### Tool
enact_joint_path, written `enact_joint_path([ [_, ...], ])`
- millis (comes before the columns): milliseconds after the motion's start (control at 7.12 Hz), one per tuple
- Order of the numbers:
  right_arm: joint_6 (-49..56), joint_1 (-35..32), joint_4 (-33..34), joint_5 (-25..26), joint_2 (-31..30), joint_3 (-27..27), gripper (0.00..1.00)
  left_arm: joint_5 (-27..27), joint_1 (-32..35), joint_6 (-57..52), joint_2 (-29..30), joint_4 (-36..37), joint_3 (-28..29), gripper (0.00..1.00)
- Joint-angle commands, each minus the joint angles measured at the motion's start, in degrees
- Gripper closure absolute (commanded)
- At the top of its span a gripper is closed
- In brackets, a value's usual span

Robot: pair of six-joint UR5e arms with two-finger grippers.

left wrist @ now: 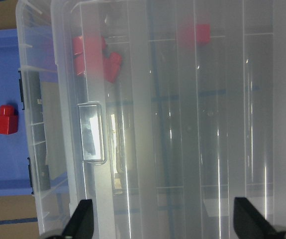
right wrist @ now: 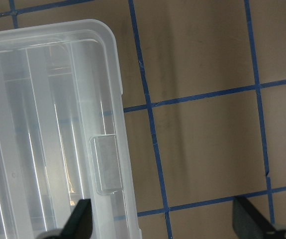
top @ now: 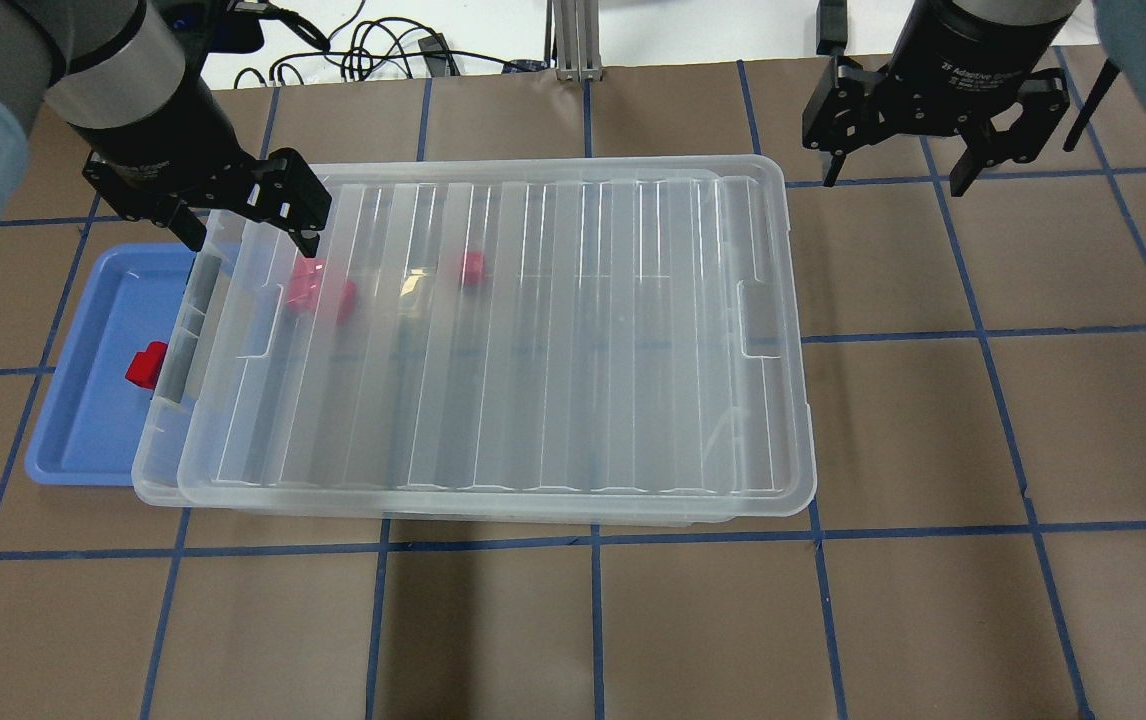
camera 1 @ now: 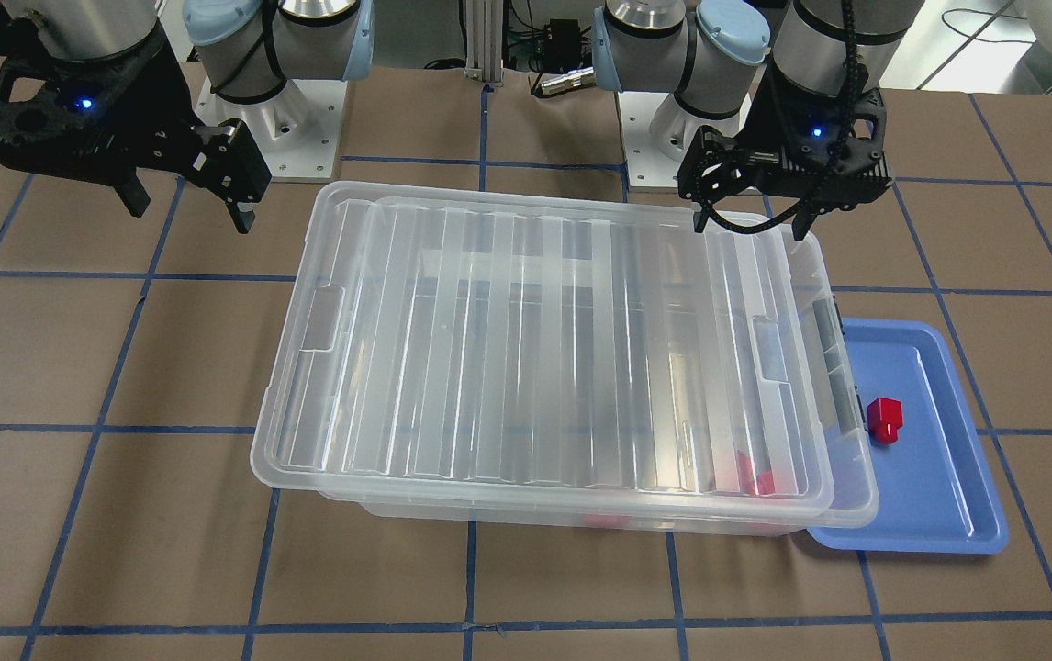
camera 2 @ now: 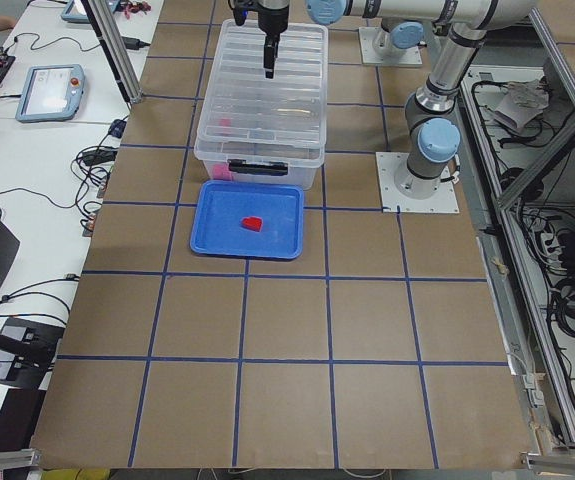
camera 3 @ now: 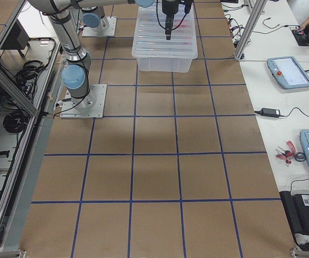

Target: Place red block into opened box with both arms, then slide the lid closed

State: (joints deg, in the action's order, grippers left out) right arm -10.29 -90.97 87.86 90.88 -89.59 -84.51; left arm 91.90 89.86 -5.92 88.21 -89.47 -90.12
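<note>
Several red blocks are seen inside the box [top: 153, 478]; the lid [top: 533, 330] is nearly closed (a strip is left uncovered). Left hand [top: 251, 235] and right hand [top: 895, 180] are held spread wide, empty.

Table [top: 633, 620] with box [top: 768, 185], blue tray [top: 73, 420]

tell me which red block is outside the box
The block on the blue tray, beside the box. The other blocks lie inside it, seen through the lid.
</note>
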Motion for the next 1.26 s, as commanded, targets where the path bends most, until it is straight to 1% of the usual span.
enact_joint_path([
  [0, 0.1, 0.0, -0.1, 0.1, 0.0, 0.0, 0.00, 0.1, 0.0, -0.1, -0.1, 0.1, -0.1, 0.00],
  [421, -0.1, -0.1, -0.1, 0.0, 0.0, -0.3, 0.00, -0.1, -0.1, -0.1, -0.5, 0.0, -1.1, 0.00],
  [562, -0.4, -0.4, 0.1, 0.0, 1.4, -2.0, 0.00, 0.4, -2.1, -1.7, -0.4, 0.1, -1.1, 0.00],
  [843, -0.2, -5.4, 9.7, 1.0, 7.6, -5.6, 0.00, -0.4, -9.1, -4.7, -0.2, -0.4, 0.0, 0.00],
  [983, 0.4, -5.4, 11.6, 1.0, 9.5, -7.9, 0.00, 0.0, -11.2, -10.2, -0.4, -0.4, 0.2, 0.00],
  [1124, 5.1, -5.4, 14.3, 1.3, 9.8, -10.7, 0.00, -0.3, -16.3, -17.6, -0.4, -0.4, 0.0, 0.00],
])
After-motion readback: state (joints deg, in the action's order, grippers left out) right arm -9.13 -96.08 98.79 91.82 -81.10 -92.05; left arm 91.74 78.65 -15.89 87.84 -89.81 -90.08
